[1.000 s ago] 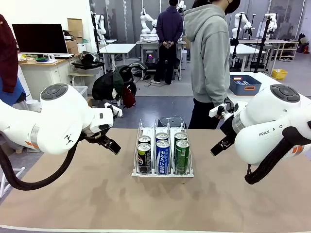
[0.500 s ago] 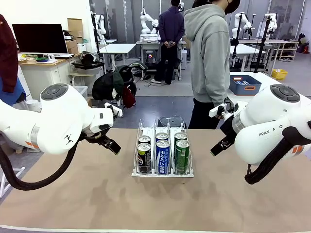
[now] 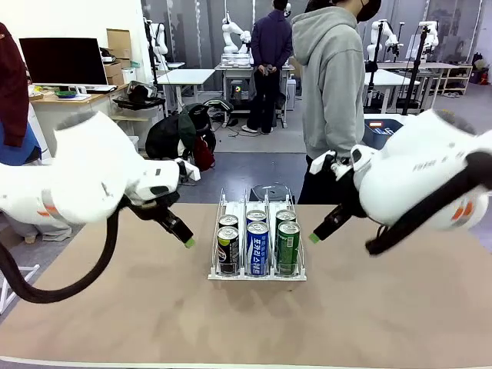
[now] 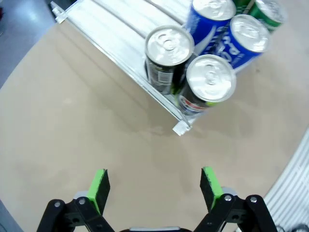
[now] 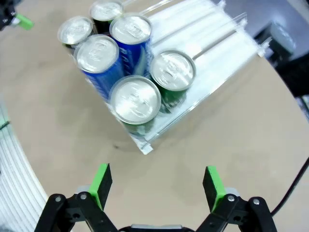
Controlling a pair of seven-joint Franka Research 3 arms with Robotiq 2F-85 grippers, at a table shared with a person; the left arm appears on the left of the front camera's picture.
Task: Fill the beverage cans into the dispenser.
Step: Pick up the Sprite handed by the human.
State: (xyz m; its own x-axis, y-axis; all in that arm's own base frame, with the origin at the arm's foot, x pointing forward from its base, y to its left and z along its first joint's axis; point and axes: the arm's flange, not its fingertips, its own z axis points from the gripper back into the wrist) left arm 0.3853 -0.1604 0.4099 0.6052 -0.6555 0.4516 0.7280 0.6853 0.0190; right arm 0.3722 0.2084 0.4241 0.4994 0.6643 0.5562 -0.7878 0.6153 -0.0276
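Cans (image 3: 257, 247) in the rack (image 3: 257, 277) look slick, stiff yet dentable; I would pinch them mid-body. My left claw (image 4: 154, 180) and right claw (image 5: 157, 181) gape wide, empty.

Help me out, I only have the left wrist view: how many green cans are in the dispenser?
Observer: Two green cans, one behind the other at the front of their lane in the dispenser.
Operator: Where's the right gripper?
Observer: The right gripper hovers open and empty above the table, beside the green lane.
Operator: And the person?
Observer: The person stands at the far edge, behind the dispenser.
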